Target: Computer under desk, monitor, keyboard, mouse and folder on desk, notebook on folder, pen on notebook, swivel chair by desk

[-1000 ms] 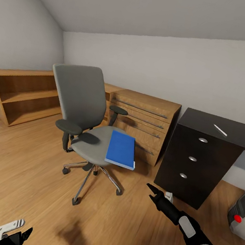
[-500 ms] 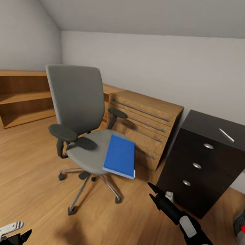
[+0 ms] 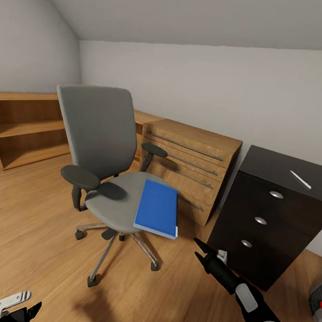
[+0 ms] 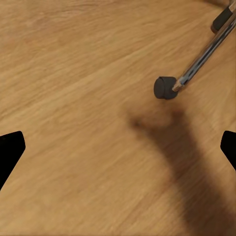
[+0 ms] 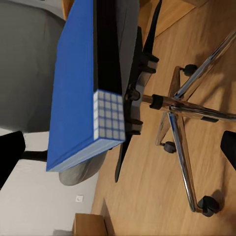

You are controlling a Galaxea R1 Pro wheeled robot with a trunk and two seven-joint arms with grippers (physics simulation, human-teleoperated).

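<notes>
The grey swivel chair (image 3: 102, 135) stands on the wooden floor left of the black desk (image 3: 276, 222). A bright blue folder (image 3: 159, 208) lies on the seat's right side, overhanging the edge. A white pen (image 3: 300, 179) rests on the desktop. A sliver of the grey computer (image 3: 320, 300) with its red dot shows at the right edge. My right gripper (image 3: 198, 249) is open in the air, right of the chair base and below the folder (image 5: 78, 88). My left gripper (image 3: 17, 313) hangs open, low over the floor near a chair caster (image 4: 165, 87).
A light wooden drawer chest (image 3: 190, 160) stands against the wall between chair and desk. A low wooden shelf (image 3: 25, 125) runs along the left wall. The chair's chrome legs (image 5: 187, 113) spread over the floor. Open floor lies in front of the chair.
The whole view has shifted: chair and folder sit slightly lower and nearer, the desk and computer slide right. Both arms hold the same pose and the folder stays on the seat.
</notes>
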